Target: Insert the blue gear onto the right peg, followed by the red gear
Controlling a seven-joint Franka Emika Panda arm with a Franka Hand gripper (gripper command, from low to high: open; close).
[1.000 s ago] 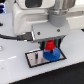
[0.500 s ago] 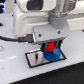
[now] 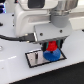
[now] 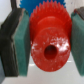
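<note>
In the exterior view my gripper (image 3: 49, 46) hangs over the right part of the black-rimmed white plate (image 3: 35, 61). It is shut on the red gear (image 3: 49, 47), held just above the blue gear (image 3: 53, 55), which lies on the plate where the right peg stands; that peg's dark tip shows at the blue gear's centre. The left peg (image 3: 36, 59) shows as a thin dark pin. In the wrist view the red gear (image 4: 49, 44) fills the middle, squeezed between both dark teal fingers (image 4: 14, 46), its centre hole visible. A sliver of the blue gear (image 4: 31, 5) shows behind it.
The white table (image 3: 15, 75) lies around the plate. A black cable (image 3: 15, 36) runs along the exterior view's left side of the arm. The white arm body (image 3: 30, 20) rises behind the plate.
The gripper with the red gear has come down slightly toward the blue gear on the plate. Nothing else has visibly moved.
</note>
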